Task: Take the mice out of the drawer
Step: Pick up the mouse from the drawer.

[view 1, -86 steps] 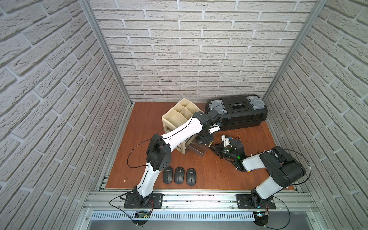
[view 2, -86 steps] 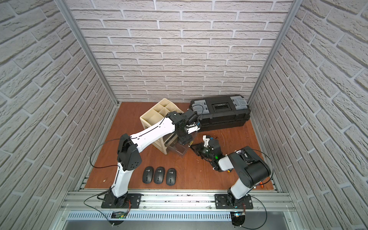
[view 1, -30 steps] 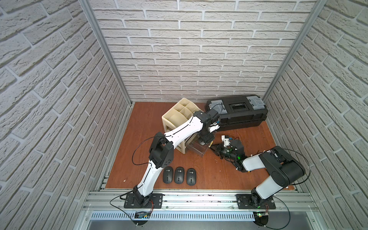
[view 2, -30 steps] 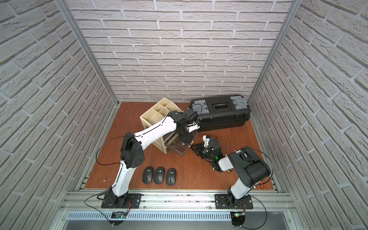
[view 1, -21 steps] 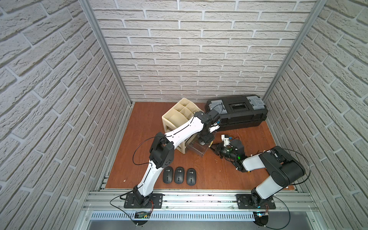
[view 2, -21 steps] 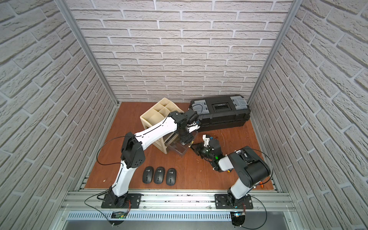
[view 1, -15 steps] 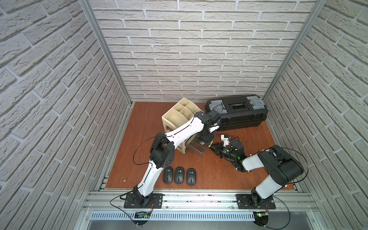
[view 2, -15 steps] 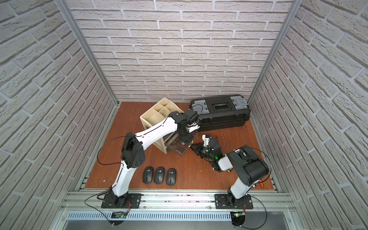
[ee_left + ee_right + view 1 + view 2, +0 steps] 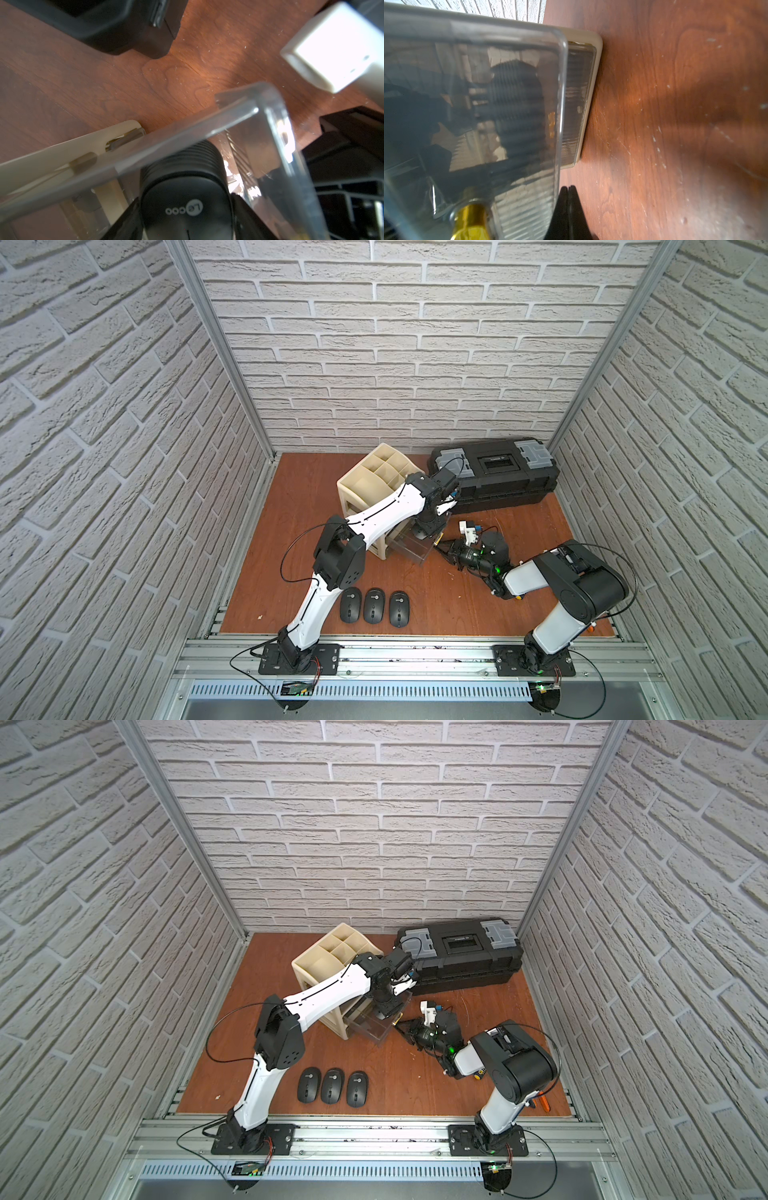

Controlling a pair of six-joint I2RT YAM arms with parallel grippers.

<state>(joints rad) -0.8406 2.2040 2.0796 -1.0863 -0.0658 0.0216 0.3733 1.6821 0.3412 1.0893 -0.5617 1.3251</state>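
In the left wrist view a black mouse (image 9: 180, 166) lies in the clear drawer (image 9: 187, 133), and my left gripper (image 9: 184, 198) is closing on its two sides. Both top views show that gripper (image 9: 426, 531) (image 9: 384, 1011) reaching down into the pulled-out drawer (image 9: 409, 549) (image 9: 370, 1027). Three mice (image 9: 374, 605) (image 9: 333, 1085) lie in a row on the floor near the front. My right gripper (image 9: 568, 188) is shut and empty, above the floor beside the drawer's front wall (image 9: 560, 104); it also shows in a top view (image 9: 440, 545).
The drawer belongs to a beige organizer (image 9: 374, 477). A black toolbox (image 9: 494, 472) stands behind it at the back right. A yellow knob sits on the outside of the drawer's front. Brick walls close in three sides.
My left gripper's jaws have narrowed onto the mouse in the drawer. Both arms have hardly moved, and the three mice on the floor stay put.
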